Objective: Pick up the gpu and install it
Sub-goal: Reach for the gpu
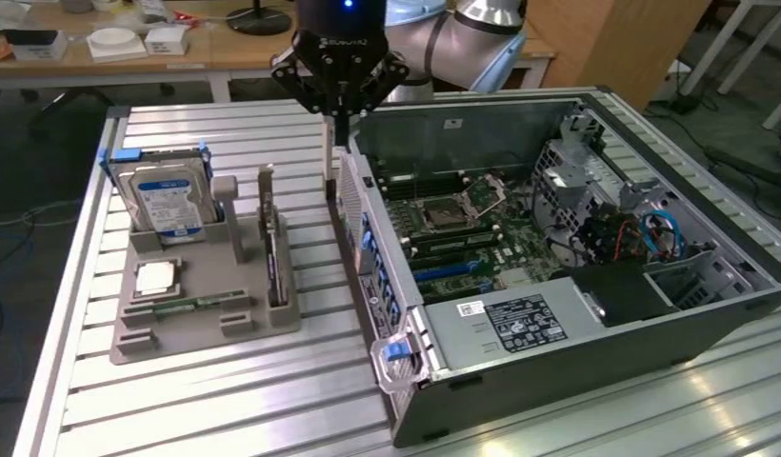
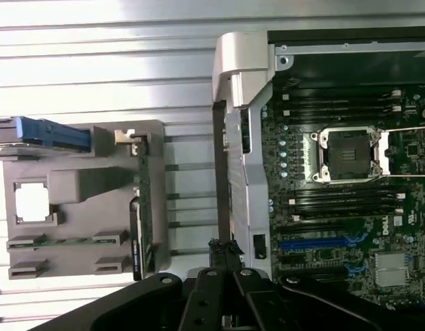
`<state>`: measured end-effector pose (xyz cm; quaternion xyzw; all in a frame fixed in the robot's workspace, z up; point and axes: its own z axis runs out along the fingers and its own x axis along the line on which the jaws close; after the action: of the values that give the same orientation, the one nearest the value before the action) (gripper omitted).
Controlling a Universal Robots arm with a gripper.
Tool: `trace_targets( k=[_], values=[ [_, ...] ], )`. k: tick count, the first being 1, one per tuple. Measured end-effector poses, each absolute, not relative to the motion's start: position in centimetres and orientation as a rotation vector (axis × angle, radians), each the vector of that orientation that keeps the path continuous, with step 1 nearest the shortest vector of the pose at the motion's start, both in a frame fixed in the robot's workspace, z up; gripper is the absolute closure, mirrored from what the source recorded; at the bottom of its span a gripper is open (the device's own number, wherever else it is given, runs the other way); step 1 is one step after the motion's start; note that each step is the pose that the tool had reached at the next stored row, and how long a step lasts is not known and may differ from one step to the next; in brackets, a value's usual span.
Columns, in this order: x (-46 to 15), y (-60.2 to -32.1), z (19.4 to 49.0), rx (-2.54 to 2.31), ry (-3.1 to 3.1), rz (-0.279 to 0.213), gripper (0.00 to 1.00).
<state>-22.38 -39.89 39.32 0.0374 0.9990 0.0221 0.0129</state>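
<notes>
Wrist view: gpu (image 2: 143, 200) edge-on, green and black

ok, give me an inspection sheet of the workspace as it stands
Surface: slatted metal table, with a grey tray and an open PC case side by side on it.
Job's things: gpu stands on edge in the tray, not picked up. The motherboard in the case is exposed.
Clutter: hard drive, CPU and memory stick, all in the tray.
Grippers: hand shut, nothing seen in it, over the case edge nearest the tray.
Cables: blue cables inside the case.
Surroundings: desk with white boxes behind, and a wooden cabinet.
</notes>
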Motion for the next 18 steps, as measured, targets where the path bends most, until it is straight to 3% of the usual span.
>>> trace_targets(
  k=[18],
  values=[
    [-29.2,-39.9,39.2,0.116,3.113,0.069,0.9]
  ],
)
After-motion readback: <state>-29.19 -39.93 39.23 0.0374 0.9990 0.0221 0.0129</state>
